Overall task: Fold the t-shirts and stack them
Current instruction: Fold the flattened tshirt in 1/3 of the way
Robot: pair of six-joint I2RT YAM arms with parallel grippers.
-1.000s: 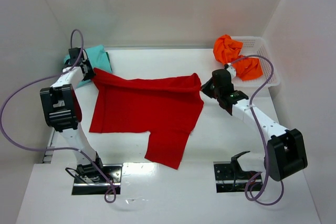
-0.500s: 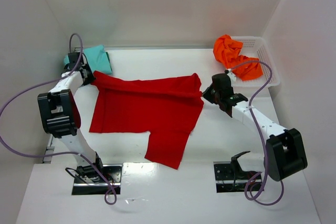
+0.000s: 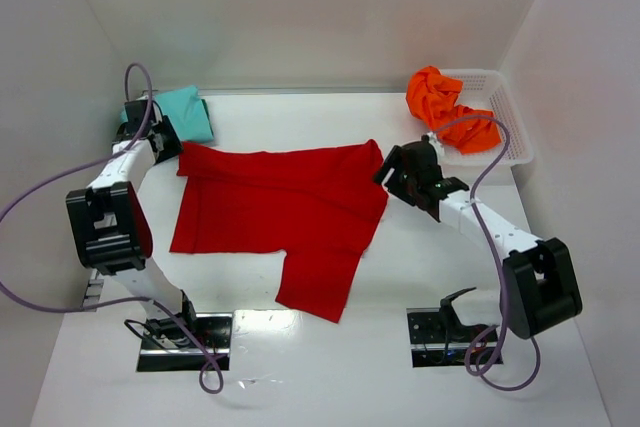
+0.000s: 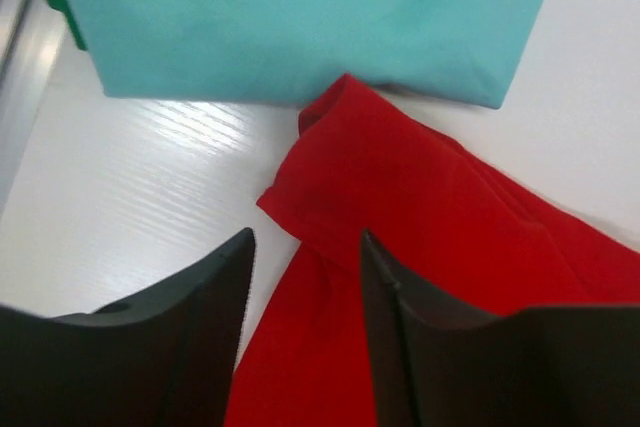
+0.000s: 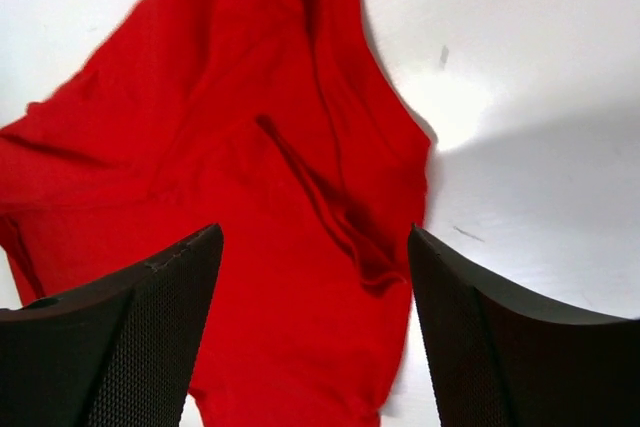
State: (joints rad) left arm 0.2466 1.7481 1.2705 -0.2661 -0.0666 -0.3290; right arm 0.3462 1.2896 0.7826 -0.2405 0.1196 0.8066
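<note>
The red t-shirt [image 3: 275, 207] lies folded in half lengthwise mid-table, one sleeve pointing toward the near edge. Over its far left corner my left gripper [image 3: 166, 144] stands open. In the left wrist view that corner [image 4: 400, 197] lies loose between the fingers [image 4: 200, 287], with white table showing beside it. At the shirt's far right corner my right gripper [image 3: 393, 173] is open wide, and the wrinkled red cloth [image 5: 270, 167] lies under it untouched. A folded teal t-shirt [image 3: 183, 111] sits at the back left, its edge [image 4: 300, 17] touching the red corner. The orange t-shirt [image 3: 440, 102] is bunched in the basket.
A white mesh basket [image 3: 508, 127] stands at the back right against the side wall. White walls close in the left, back and right sides. Both arm bases sit at the near edge.
Both grippers went from shut to open and let go of the red shirt's far corners. The far edge has settled flat, and the left gripper has shifted slightly back.
</note>
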